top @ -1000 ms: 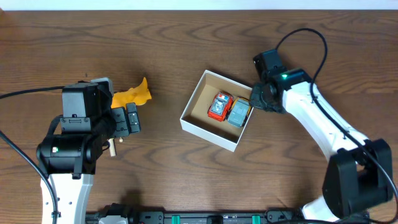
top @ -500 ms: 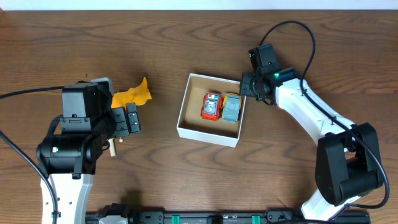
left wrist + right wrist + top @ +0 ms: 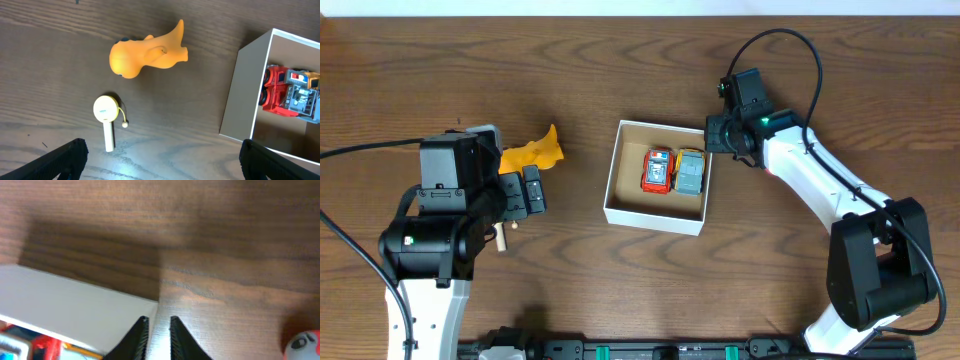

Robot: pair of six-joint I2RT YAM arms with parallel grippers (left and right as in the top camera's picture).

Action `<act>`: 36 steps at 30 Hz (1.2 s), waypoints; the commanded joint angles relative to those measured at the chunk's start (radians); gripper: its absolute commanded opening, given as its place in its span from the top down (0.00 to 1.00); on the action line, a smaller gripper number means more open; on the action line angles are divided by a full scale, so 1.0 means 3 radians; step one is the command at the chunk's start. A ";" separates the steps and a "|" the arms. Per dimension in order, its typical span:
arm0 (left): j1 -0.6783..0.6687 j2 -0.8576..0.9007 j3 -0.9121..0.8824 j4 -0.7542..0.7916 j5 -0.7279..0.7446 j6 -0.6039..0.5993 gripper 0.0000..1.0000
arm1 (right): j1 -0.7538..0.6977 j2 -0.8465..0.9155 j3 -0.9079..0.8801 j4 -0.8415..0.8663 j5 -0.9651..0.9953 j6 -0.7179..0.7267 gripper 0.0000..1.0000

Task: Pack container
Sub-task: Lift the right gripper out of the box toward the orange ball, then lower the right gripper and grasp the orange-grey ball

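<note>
Right claw point(image 3: 159, 332), fingers barely parted, straddles the upper right corner of the small white cardboard container with the brown inside point(image 3: 655, 219); whether it pinches the wall, I cannot tell. The box sits mid-way along the dark wooden counter point(image 3: 620, 60), with a red toy car point(image 3: 657, 170) and a grey toy car point(image 3: 690, 172) inside. If the wall is caught, a lift could drag or tip the box. Left claw point(image 3: 162, 160) hangs wide open over an unpacked orange rubber toy point(image 3: 145, 52).
</note>
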 commanded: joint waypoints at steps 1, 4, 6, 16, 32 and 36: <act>0.0014 0.0006 0.0010 -0.0006 -0.0003 -0.0006 0.02 | -0.0114 -0.0123 0.0158 -0.0187 0.0189 -0.0084 0.75; 0.0014 0.0006 0.0010 -0.0006 -0.0001 -0.0006 0.02 | -0.0235 -0.0261 0.0314 -0.0501 0.0384 -0.0057 0.60; 0.0014 0.0006 0.0010 -0.0006 -0.0001 -0.0006 0.02 | -0.0327 -0.0369 0.0409 -0.0744 0.0497 0.0041 0.49; 0.0014 0.0006 0.0010 -0.0005 -0.0001 -0.0008 0.02 | -0.0690 -0.0563 0.0449 -0.1470 0.0515 0.0303 0.01; 0.0014 0.0006 0.0010 -0.0006 -0.0001 -0.0008 0.02 | -0.0819 0.0298 0.0429 -0.1315 0.0361 0.0102 0.01; 0.0014 0.0006 0.0010 -0.0006 -0.0001 -0.0008 0.02 | -0.0874 0.0437 0.0429 -0.1231 0.0257 0.0048 0.01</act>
